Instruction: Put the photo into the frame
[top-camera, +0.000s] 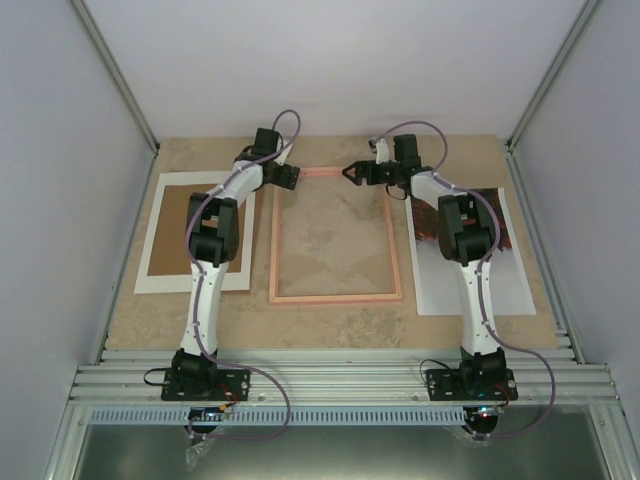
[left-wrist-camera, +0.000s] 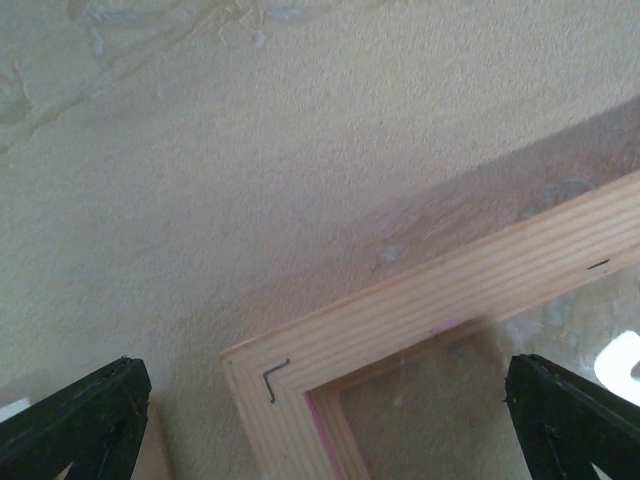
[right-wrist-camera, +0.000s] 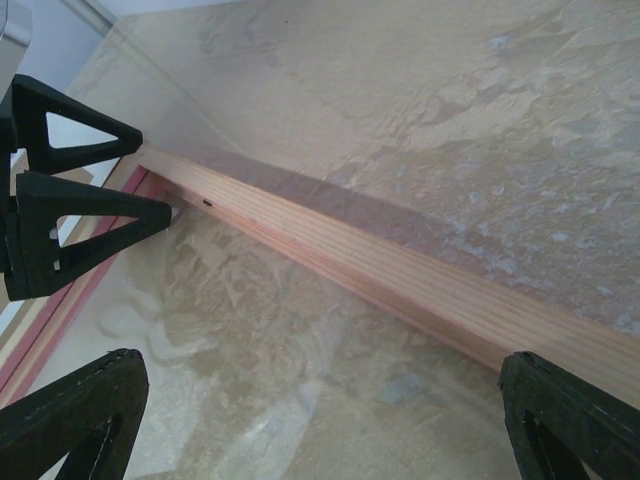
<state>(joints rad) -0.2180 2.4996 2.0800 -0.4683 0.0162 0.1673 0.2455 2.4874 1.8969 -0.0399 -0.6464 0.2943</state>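
Note:
The pink frame (top-camera: 336, 297) lies flat mid-table, its clear pane showing the tabletop through it. My left gripper (top-camera: 290, 178) is open and empty over the frame's far-left corner (left-wrist-camera: 400, 310), with a finger on either side of the corner (left-wrist-camera: 325, 420). My right gripper (top-camera: 350, 173) is open and empty over the frame's far rail (right-wrist-camera: 400, 270), its fingers spread wide above the pane (right-wrist-camera: 320, 410). The left gripper's fingers (right-wrist-camera: 90, 215) show at the left of the right wrist view. The photo (top-camera: 515, 280) lies face up on the table right of the frame, partly under my right arm.
A white-bordered sheet with a brown centre (top-camera: 160, 270) lies left of the frame, partly under my left arm. White walls with metal posts enclose the table on three sides. A ribbed metal rail (top-camera: 340, 375) runs along the near edge.

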